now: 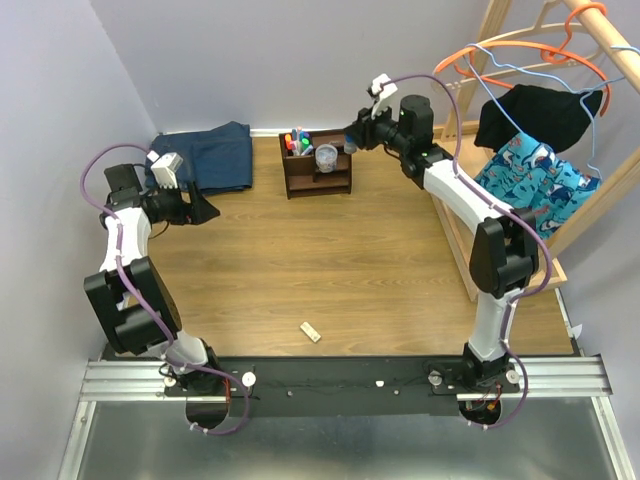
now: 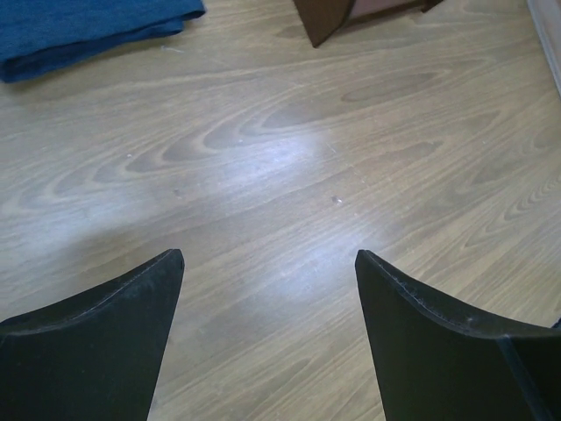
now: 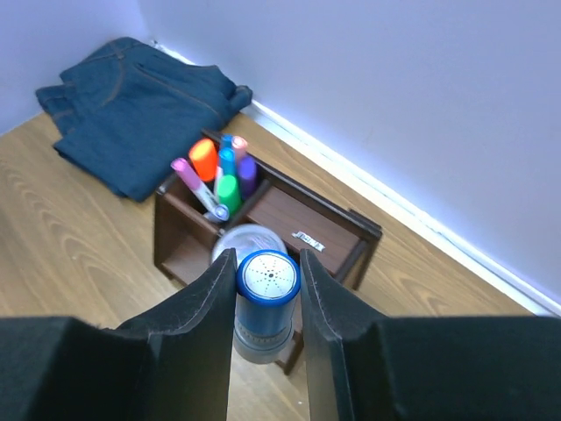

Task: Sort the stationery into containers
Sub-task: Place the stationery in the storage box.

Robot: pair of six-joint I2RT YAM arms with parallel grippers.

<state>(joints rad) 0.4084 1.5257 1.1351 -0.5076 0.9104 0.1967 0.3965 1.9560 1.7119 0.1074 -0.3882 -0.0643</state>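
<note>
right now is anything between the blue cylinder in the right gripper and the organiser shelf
The clear round tub already sits on the low shelf of the organiser, right beside the short blue-grey cylinder in the right gripper. The bare shelf on the tub's wall side looks free.

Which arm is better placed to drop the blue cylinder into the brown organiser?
Right. The right pincer grips the blue cylinder just above the organiser; the left pincer hangs open and empty over the tabletop, off to the side.

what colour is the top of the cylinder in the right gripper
Pale and dotted, ringed in blue; the cylinder shows best in the right wrist view.
</note>
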